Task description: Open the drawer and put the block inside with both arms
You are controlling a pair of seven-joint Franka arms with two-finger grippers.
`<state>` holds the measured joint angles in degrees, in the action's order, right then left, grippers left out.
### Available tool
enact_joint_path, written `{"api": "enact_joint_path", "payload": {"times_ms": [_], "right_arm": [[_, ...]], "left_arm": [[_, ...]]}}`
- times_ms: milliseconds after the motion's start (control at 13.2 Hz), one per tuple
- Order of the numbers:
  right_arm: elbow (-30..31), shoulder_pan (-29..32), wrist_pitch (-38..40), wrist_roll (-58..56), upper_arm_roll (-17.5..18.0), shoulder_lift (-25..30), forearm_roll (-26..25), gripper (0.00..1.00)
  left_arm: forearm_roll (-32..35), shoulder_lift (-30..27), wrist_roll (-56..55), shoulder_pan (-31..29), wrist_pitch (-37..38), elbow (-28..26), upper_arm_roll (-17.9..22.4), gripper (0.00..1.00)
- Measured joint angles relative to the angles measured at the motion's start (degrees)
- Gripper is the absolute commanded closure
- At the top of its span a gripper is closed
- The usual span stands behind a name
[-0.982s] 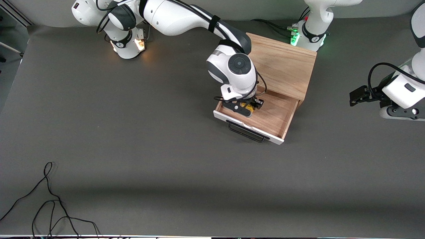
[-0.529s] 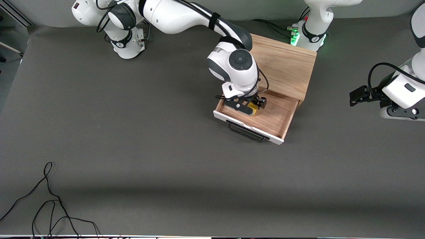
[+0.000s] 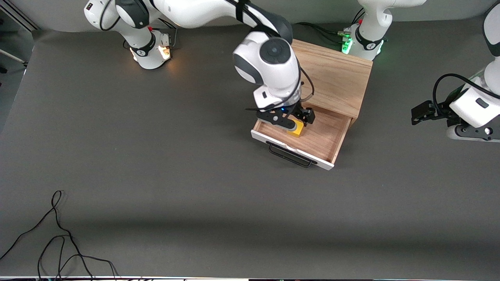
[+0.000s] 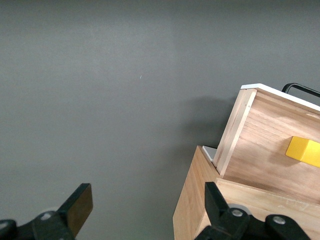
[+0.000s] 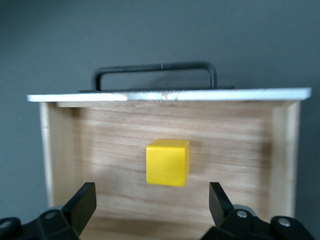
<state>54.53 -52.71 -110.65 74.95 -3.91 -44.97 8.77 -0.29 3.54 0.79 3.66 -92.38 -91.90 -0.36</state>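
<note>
Placing step looks done or all but done: block (image 3: pixel 295 130) resting flat on floor of drawer (image 3: pixel 312 136), drawer pulled well out of cabinet (image 3: pixel 332 78), white front panel and black wire handle (image 3: pixel 291 155) facing front camera. Right gripper (image 3: pixel 290 119) up over drawer, directly above block, fingers (image 5: pixel 85 200) spread wide with clear air on either side of the cube in right wrist view, gripping nothing. Block sits about midway across the drawer floor, apart from every wall as far as can be judged. Left gripper (image 3: pixel 424 112) waiting over bare table toward the left arm's end, well apart from cabinet, fingers (image 4: pixel 80 205) parted and empty. Next move, as a judgement: straight lift of right gripper clear of drawer walls, no sideways sweep that could clip block or panel; if drawer is to be closed, a push on the white front square to the cabinet, handle side, from either arm. Risk small: block loose on smooth wood, could slide if drawer is shoved hard. Surface: dark grey matte table cover (image 3: pixel 156 175), plain, no clutter near cabinet. Loose black cable (image 3: pixel 54 234) coiled on table, low in front view, toward the right arm's end. Both arm bases (image 3: pixel 150 48) along top of front view, one lit orange, other (image 3: pixel 363 43) lit green. Pale grey backdrop along the table edge by the bases.
</note>
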Motion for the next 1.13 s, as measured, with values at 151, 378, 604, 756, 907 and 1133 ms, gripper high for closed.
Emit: {"api": "enact_joint_path", "payload": {"times_ms": [151,378,604,756,907,1133], "right_arm": [[0.0,2.9,4.6,-5.1,-0.2,3.7,-0.1,0.00],[0.1,9.7,13.1,-17.1,-0.4,8.7,-0.1,0.00],[3.2,17.5,19.4,-30.4,-0.5,15.1,-0.1,0.00],[10.8,23.9,20.4,-41.1,-0.7,22.1,-0.1,0.00],[19.4,30.9,20.8,-50.3,-0.7,29.4,-0.1,0.00],[33.1,39.9,18.8,-61.9,-0.3,39.1,-1.4,0.00]], "left_arm": [[0.0,0.0,0.0,0.0,0.0,0.0,0.0,0.00],[0.0,0.0,0.0,0.0,0.0,0.0,0.0,0.00],[0.0,0.0,0.0,0.0,0.0,-0.1,0.0,0.00],[0.0,0.0,0.0,0.0,0.0,-0.1,0.0,0.00],[0.0,0.0,0.0,0.0,0.0,-0.1,0.0,0.00],[0.0,0.0,0.0,0.0,0.0,-0.1,0.0,0.00]]}}
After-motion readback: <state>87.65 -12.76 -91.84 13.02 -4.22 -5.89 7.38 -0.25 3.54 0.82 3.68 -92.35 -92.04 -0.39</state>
